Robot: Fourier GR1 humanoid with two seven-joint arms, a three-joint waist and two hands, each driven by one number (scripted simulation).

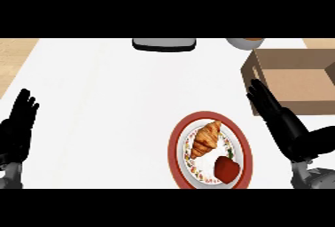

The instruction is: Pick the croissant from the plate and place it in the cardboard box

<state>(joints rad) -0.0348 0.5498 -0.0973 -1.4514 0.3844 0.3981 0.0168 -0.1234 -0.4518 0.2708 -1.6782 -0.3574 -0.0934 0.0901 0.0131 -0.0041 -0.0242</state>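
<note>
Seen from the robot's head: we look steeply down on the white counter [104, 111], facing forward — its far side, with a grey-and-black object [164, 44], runs along the top of the view. Wood-coloured strips [14, 55] mark the upper corners. We sit close in: the left hand [16, 133] comes up at the left border and the right hand [288, 128] at the right, both from the lower edge. The plate [175, 150] lies low and right of centre; the cardboard box [294, 84] is cut by the right edge.
</note>
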